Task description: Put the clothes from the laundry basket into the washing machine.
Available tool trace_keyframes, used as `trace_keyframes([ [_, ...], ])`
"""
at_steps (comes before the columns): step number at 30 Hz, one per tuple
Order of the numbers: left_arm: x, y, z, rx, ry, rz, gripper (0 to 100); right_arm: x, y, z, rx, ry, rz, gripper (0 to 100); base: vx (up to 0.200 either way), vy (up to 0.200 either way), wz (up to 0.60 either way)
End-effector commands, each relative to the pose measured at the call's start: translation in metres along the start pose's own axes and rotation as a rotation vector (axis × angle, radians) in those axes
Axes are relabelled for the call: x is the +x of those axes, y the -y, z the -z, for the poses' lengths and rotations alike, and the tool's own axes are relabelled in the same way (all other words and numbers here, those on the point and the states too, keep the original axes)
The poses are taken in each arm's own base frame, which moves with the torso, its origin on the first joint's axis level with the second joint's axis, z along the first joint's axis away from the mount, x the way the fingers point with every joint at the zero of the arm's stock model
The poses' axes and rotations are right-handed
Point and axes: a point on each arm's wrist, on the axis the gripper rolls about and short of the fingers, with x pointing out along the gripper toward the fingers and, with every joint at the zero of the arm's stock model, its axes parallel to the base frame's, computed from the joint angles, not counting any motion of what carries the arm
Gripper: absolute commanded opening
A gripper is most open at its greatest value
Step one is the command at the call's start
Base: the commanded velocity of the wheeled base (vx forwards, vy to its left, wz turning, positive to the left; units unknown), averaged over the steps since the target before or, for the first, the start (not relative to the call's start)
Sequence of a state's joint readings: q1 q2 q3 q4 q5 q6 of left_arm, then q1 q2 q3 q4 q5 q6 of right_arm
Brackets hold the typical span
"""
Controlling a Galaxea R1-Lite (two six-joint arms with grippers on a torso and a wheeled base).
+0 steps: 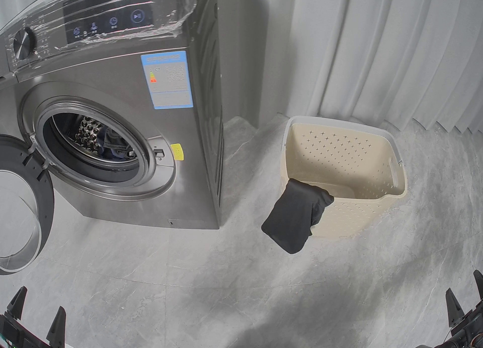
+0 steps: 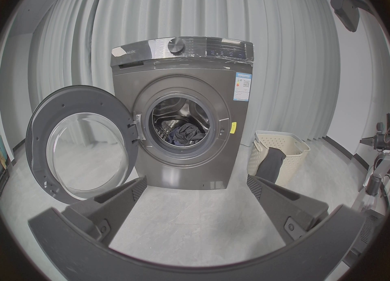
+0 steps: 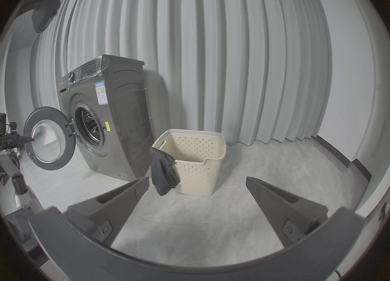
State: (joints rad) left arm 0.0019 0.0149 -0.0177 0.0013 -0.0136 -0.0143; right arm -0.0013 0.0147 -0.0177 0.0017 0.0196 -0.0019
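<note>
A grey front-loading washing machine [image 1: 115, 112] stands at the left with its round door [image 1: 20, 203] swung open. Dark clothes [image 2: 185, 133] lie inside the drum. To its right a cream perforated laundry basket [image 1: 352, 173] sits on the floor, and a black garment [image 1: 294, 213] hangs over its near-left rim, down the outside. My left gripper [image 2: 195, 186] is open and low, well in front of the machine. My right gripper [image 3: 197, 186] is open too, low and some way short of the basket. Neither holds anything.
Pale curtains [image 1: 382, 37] cover the wall behind the machine and the basket. The grey marble-look floor [image 1: 201, 273] spreads between me and both. The open door juts out over the floor at the far left.
</note>
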Motion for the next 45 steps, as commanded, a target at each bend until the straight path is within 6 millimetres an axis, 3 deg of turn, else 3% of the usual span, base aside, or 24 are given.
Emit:
trace_keyframes([
  [1,0.0,0.0,0.005,-0.001,-0.001,-0.001,100,0.001,0.0,0.005,0.002,-0.015,0.003,100,0.0,-0.2,0.0],
  [19,0.0,0.0,0.005,0.005,-0.001,-0.003,100,0.0,0.0,0.001,0.002,0.013,-0.005,100,0.0,-0.011,0.0],
  [20,0.0,0.0,0.005,0.005,-0.001,-0.003,100,-0.006,0.0,-0.022,-0.001,0.123,0.0,100,0.0,0.0,0.0],
  [22,0.0,0.0,0.005,0.007,0.0,-0.002,100,-0.014,0.0,-0.047,0.002,0.192,-0.01,100,0.0,0.0,0.0],
  [24,0.0,0.0,0.005,0.008,-0.001,-0.003,100,-0.013,0.0,-0.053,0.002,0.181,-0.013,100,0.1,0.0,0.0],
  [27,0.0,0.0,0.005,0.013,-0.001,0.001,100,0.014,-0.002,-0.052,0.014,-0.083,-0.141,100,0.2,0.0,0.0],
  [31,0.0,0.0,0.005,0.008,-0.003,0.001,100,0.044,-0.005,-0.054,0.044,-0.275,-0.246,100,0.1,0.0,0.0],
  [33,0.0,0.0,0.005,0.008,-0.001,0.001,100,0.059,-0.006,-0.06,0.051,-0.318,-0.303,100,0.0,0.0,0.0],
  [37,0.0,0.0,0.005,0.011,-0.001,0.001,100,0.108,-0.015,-0.071,0.057,-0.401,-0.453,100,0.0,0.0,0.0],
  [38,0.0,0.0,0.005,0.011,-0.001,0.001,100,0.111,-0.016,-0.072,0.056,-0.405,-0.462,100,0.0,0.0,0.0],
  [39,0.0,0.0,0.005,0.011,-0.001,0.001,100,0.127,-0.024,-0.07,0.055,-0.435,-0.507,100,0.0,0.0,0.0],
  [45,0.0,0.0,0.005,0.008,-0.001,0.001,100,0.178,-0.052,-0.052,0.052,-0.533,-0.56,100,0.0,0.0,0.0],
])
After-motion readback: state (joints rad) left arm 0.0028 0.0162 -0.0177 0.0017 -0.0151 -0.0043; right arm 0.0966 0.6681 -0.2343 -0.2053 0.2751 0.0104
